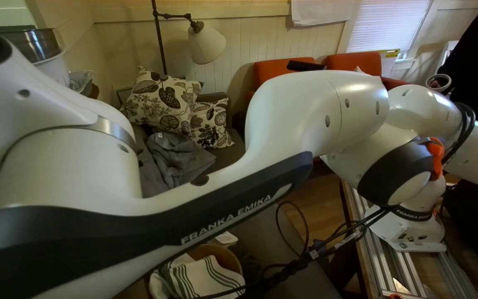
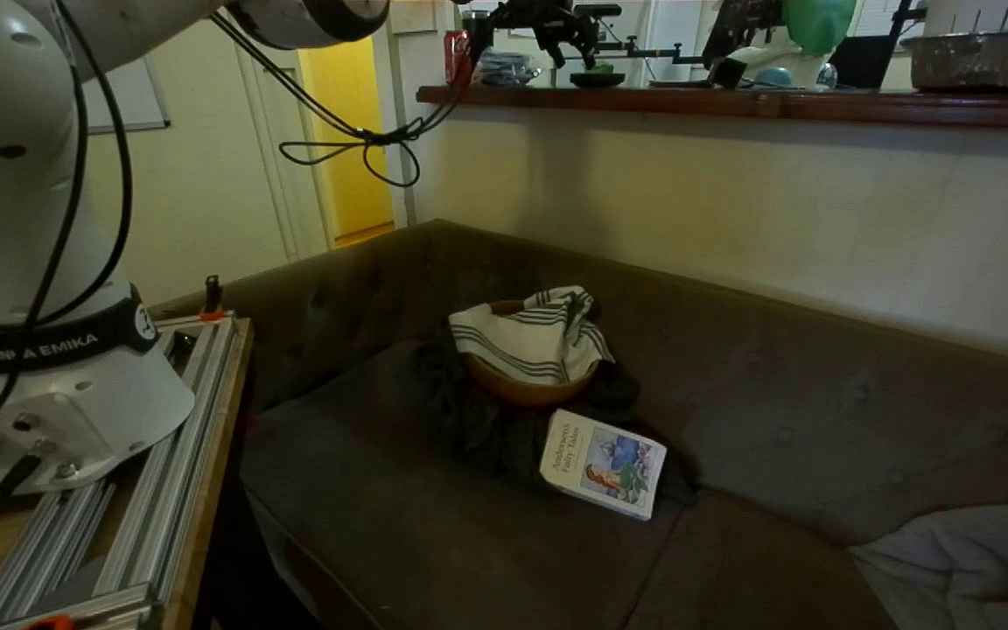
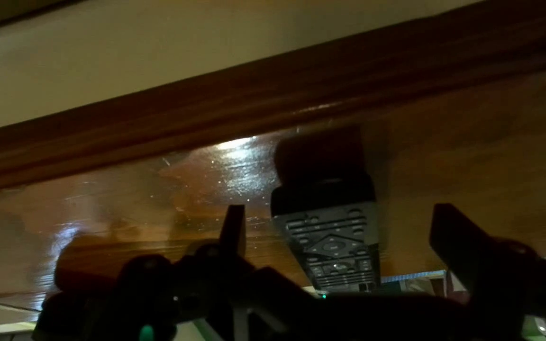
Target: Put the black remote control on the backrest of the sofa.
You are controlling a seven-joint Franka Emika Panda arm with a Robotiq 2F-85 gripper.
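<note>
A slim black oblong remote control (image 3: 328,232) is seen on the glossy reddish-brown wooden ledge (image 3: 467,166). Over the ledge, the black two-fingered gripper (image 3: 340,207) is held with fingers apart, the remote control being flanked, untouched. In an exterior view, the grey-brown fabric sofa (image 2: 434,525), with tufted backrest (image 2: 775,359), is observed below the ledge.

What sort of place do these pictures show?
Most likely a home's living room: there are a long grey-brown fabric sofa, a square cream leaf-print cushion and a white cone-shaped lampshade.
</note>
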